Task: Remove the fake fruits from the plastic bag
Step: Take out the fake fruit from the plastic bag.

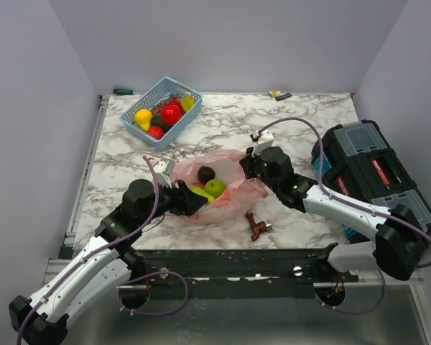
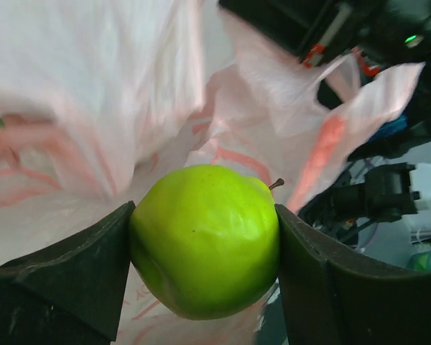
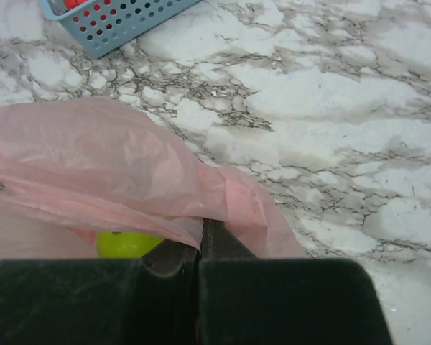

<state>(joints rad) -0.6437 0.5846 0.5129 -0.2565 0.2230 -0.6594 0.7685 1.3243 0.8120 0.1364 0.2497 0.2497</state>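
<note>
Green pear (image 2: 205, 241) clamped between left fingers (image 2: 65, 280), inside plastic bag (image 3: 93, 165), right fingers (image 3: 273, 302) pinching bag's edge

Legible text — none. Red label strip (image 1: 379, 172) on black toolbox (image 1: 359, 167): too small to read. Reddish print on plastic bag (image 2: 129, 108) — blurred, no characters decipherable.

The plastic bag (image 1: 241, 194) lies centre, an apple (image 1: 215, 187) in it; the basket (image 1: 145, 100) of fruits (image 1: 171, 113) stands behind-left; the toolbox (image 1: 366, 169) lies right; a metal piece (image 1: 258, 226) lies just before the bag.
</note>
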